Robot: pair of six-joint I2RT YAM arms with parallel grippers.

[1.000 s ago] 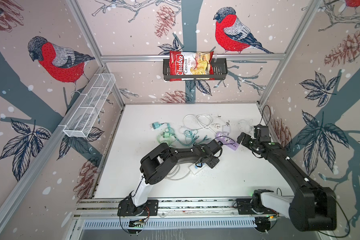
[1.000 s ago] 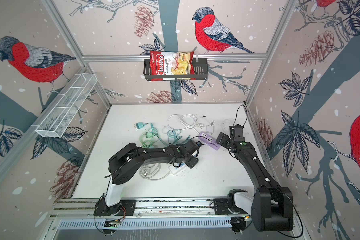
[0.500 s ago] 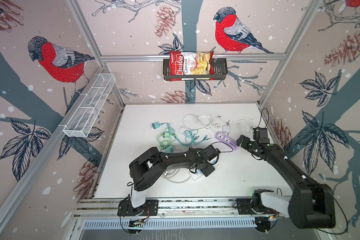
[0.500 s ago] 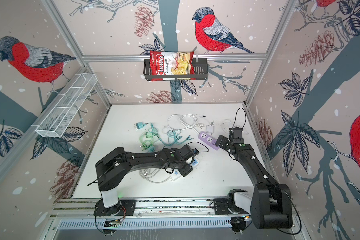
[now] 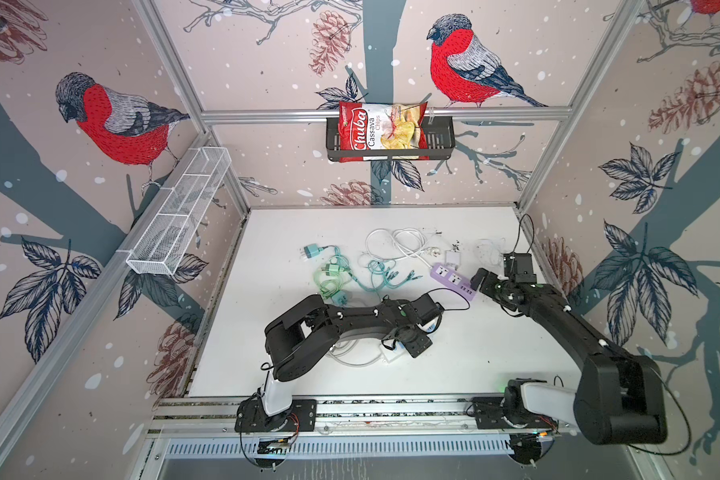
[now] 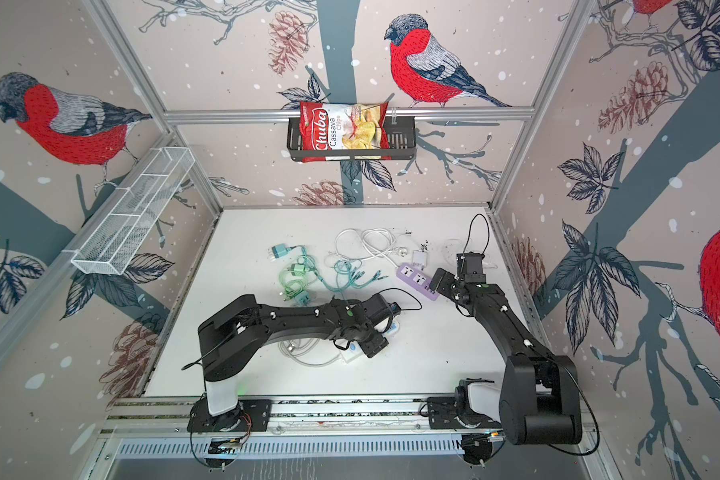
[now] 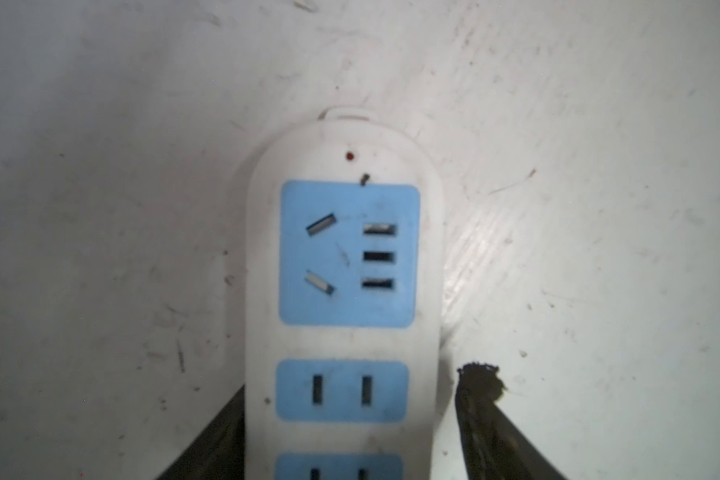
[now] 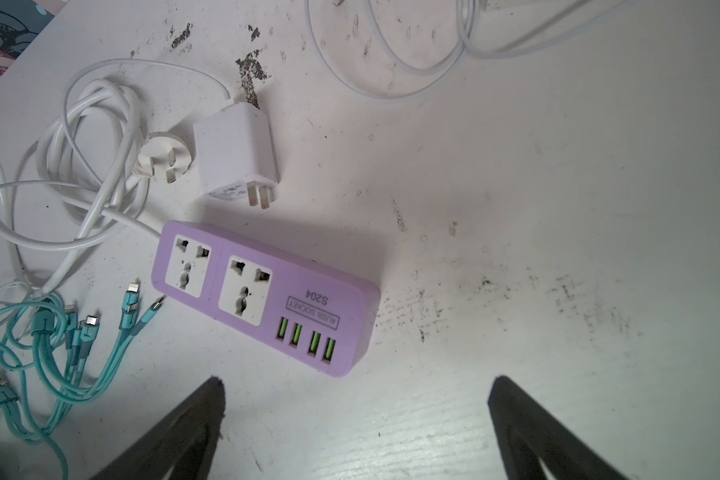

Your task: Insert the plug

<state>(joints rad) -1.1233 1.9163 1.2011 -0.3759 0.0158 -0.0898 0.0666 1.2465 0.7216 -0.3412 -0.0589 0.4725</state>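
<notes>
Currently the right gripper (image 8: pixel 356 395) hangs over the tabletop (image 8: pixel 558 187) with fingers spread wide, just short of the purple power strip (image 8: pixel 267 291). The white charger plug (image 8: pixel 235 153) lies just beside that strip, on the side away from the gripper, prongs toward it. A three-pin plug (image 8: pixel 163 160) and a coiled white cord (image 8: pixel 88 137) crowd alongside. Teal cable ends (image 8: pixel 134 303) lie right at the strip's socket end. The left gripper (image 7: pixel 358 382) straddles a white-and-blue power strip (image 7: pixel 341 249), its fingers (image 7: pixel 479 399) spread, with a gap showing on one side.
</notes>
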